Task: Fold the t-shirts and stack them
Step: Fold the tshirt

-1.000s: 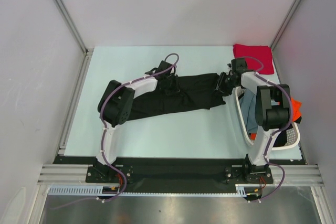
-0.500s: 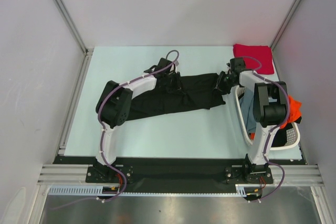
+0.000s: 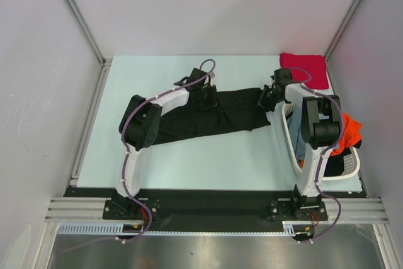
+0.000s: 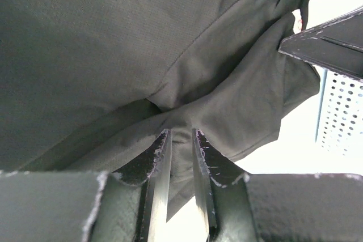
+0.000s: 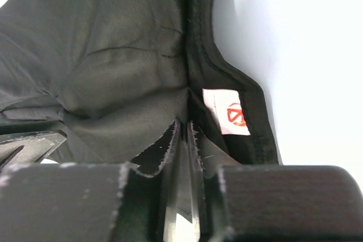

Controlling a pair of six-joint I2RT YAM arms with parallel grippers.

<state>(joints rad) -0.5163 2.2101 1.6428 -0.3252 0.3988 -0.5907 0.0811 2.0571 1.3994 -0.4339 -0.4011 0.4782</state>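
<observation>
The black t-shirt point(image 3: 208, 116) lies stretched across the table in a long crumpled band. My left gripper point(image 3: 204, 96) is slightly open just above the black t-shirt point(image 4: 113, 38) near its upper middle edge. My right gripper point(image 3: 267, 97) is shut on the black t-shirt point(image 5: 113, 66) at its right end, beside the neck seam and the small white label point(image 5: 226, 111). A folded red t-shirt point(image 3: 305, 70) lies at the far right corner. An orange t-shirt point(image 3: 352, 131) and a grey-blue one point(image 3: 303, 144) sit in the basket.
The white perforated basket point(image 3: 284, 135) stands at the right edge of the table, just right of the black t-shirt's end; its wall shows in the left wrist view point(image 4: 340, 117). Grey walls close in the table on three sides.
The right gripper has come down onto the black t-shirt, and the left has risen slightly, empty. The cloth has barely changed shape.
</observation>
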